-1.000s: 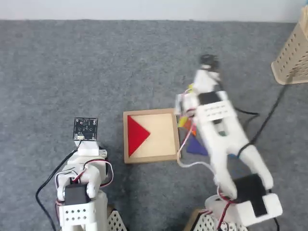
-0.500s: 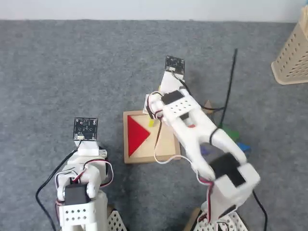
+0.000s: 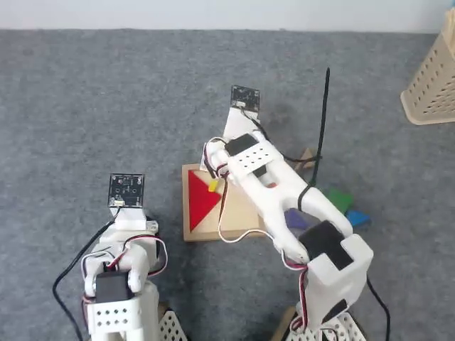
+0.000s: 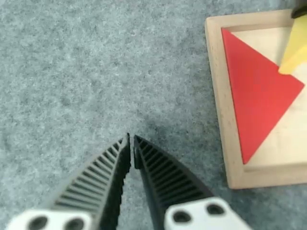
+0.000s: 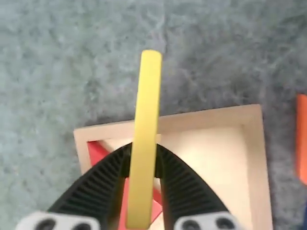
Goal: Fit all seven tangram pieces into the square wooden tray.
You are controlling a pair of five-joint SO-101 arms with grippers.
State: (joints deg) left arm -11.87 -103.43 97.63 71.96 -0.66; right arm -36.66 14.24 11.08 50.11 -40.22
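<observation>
Right gripper [image 5: 144, 155] pinches yellow piece [image 5: 149, 96] edge-on over tray [image 5: 211, 118]; released so, it may topple onto red triangle [image 4: 255, 92] inside the tray.

Holding a yellow piece [image 5: 148, 96] on edge in the right end effector [image 5: 144, 153], clamped from both sides, above the wooden tray [image 5: 206, 115]. Partly hiding a red triangle [image 5: 98, 151] lying flat in the tray. Catching an orange piece [image 5: 302, 139] outside the tray wall, on the grey bench [image 5: 72, 57].

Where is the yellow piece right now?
In the right wrist view, the yellow piece stands on edge, clamped in the right gripper, above the wooden tray near the red triangle.
</observation>
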